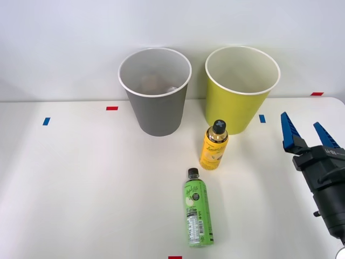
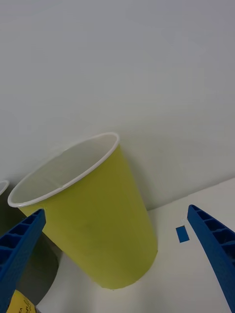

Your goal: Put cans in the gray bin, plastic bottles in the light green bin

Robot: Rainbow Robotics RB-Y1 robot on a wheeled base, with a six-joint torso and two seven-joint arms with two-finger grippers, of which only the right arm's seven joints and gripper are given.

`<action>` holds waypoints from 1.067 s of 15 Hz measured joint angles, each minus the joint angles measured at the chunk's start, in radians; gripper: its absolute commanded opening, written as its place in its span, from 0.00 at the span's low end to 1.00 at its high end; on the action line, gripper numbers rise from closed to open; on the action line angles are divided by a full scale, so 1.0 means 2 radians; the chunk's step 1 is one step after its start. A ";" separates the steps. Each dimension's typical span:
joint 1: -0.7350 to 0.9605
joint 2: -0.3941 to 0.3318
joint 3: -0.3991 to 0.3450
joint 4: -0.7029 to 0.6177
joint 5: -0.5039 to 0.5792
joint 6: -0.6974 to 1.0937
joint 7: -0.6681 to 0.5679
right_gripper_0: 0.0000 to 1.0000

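The gray bin (image 1: 156,110) and the light green bin (image 1: 237,105) stand side by side at the back of the table. Just in front of the light green bin a yellow-orange plastic bottle (image 1: 214,148) stands upright. Nearer me a green plastic bottle (image 1: 197,216) lies on its side, cap pointing toward the bins. My right gripper (image 1: 300,121) hovers open and empty at the table's right side, to the right of both bottles. In the right wrist view the open gripper (image 2: 116,210) faces the light green bin (image 2: 98,234). The cans are hidden.
Small blue tape marks (image 1: 262,118) and red tape marks (image 1: 112,108) lie flat on the white table (image 1: 81,189). A plain wall rises behind the bins. The gray bin's side (image 2: 44,274) and the yellow bottle's label (image 2: 19,303) show beside one blue finger (image 2: 19,244).
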 measured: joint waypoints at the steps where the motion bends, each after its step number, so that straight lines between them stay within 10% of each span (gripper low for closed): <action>1: 0.004 0.014 -0.003 0.000 0.004 0.006 0.004 1.00; 7: 0.003 0.095 -0.052 0.006 0.157 0.063 -0.010 1.00; 16: 0.018 0.131 -0.028 0.110 0.429 -0.092 -0.250 1.00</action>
